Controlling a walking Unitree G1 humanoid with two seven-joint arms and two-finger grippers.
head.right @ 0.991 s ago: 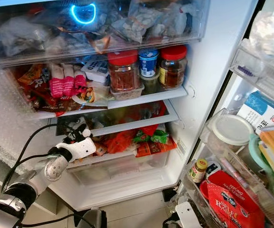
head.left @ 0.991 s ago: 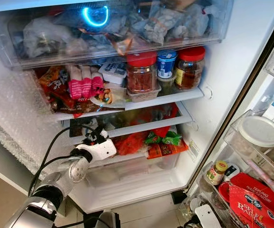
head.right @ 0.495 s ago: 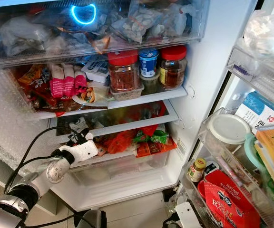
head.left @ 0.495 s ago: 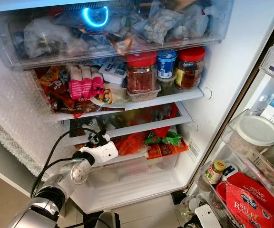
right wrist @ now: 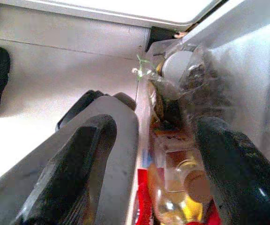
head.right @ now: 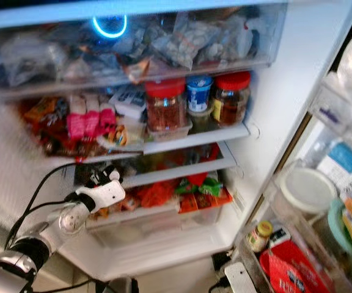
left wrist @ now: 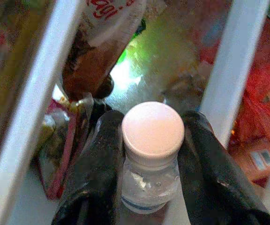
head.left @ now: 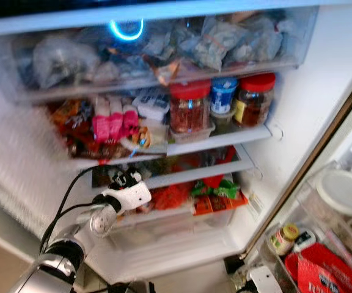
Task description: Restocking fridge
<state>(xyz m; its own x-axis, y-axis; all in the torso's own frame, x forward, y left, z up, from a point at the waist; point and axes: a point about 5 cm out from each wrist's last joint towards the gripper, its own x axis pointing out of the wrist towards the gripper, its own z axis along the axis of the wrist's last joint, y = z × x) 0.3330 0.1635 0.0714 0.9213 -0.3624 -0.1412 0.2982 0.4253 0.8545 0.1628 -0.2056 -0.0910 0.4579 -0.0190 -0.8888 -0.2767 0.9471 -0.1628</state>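
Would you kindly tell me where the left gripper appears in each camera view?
Left eye view: left gripper at lower left, reaching into the fridge's lower shelf.
Right eye view, lower left again.
Left wrist view: its fingers clamp a white-capped bottle.
Shared landmark: the red-lidded jar.

From the head we look forward and down into the open fridge point(head.left: 298, 79), both eyes sharing its shelves. Our left wrist camera sits close among a shelf's contents; the right one faces the door bins point(right wrist: 247, 70).
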